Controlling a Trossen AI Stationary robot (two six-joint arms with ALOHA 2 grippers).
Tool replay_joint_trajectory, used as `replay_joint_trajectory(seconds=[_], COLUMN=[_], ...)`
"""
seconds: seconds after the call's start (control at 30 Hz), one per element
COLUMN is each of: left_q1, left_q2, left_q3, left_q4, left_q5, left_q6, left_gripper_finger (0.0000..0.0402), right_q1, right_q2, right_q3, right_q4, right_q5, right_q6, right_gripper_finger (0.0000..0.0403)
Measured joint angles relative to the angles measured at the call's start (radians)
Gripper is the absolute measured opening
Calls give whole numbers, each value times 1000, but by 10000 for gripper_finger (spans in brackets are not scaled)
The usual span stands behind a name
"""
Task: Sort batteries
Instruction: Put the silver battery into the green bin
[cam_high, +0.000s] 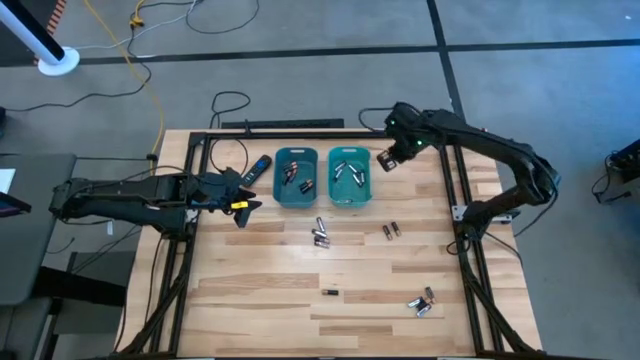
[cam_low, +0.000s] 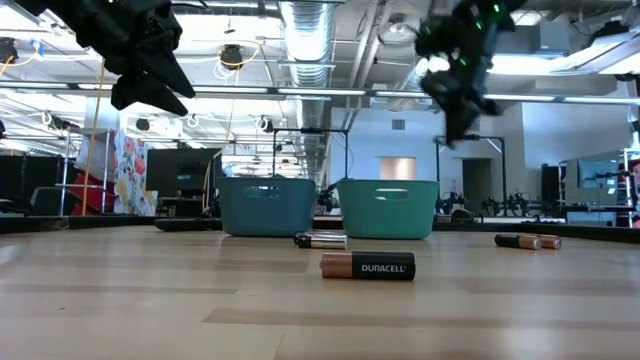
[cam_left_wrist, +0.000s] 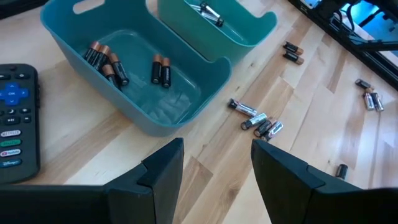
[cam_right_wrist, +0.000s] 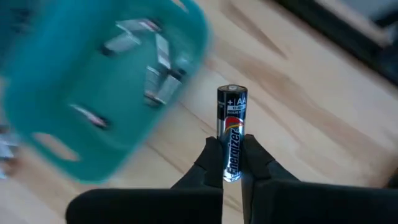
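In the right wrist view the teal plastic bin (cam_right_wrist: 102, 87) is smeared by motion blur, and the silvery cells (cam_right_wrist: 152, 68) inside it are only streaks; their count cannot be told. The lower end of the black-and-silver AA battery (cam_right_wrist: 231, 127) is in view between the right gripper's (cam_right_wrist: 231, 163) dark fingers. In the left wrist view the flat black remote with a blue button (cam_left_wrist: 17, 121) is cut off by the picture's edge. In the low view both bins' contents are hidden behind their walls. From above, labels on the loose small cylindrical batteries (cam_high: 321, 235) are too small to read.
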Motion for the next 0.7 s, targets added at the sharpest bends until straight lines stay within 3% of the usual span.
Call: replay_joint_trajectory(seconds=[0.3, 0.7], left_q1=[0, 0], left_q2=[0, 0], left_q3=[0, 0], left_q4=[0, 0], left_q5=[-7, -7], left_q6=[24, 61], left_gripper_finger=[185, 185], right_q1=[122, 212], right_q2=[211, 558], right_q3=[212, 262], right_q4=[24, 37], right_q5=[5, -9], right_q6=[-12, -16], right_gripper_finger=[15, 33])
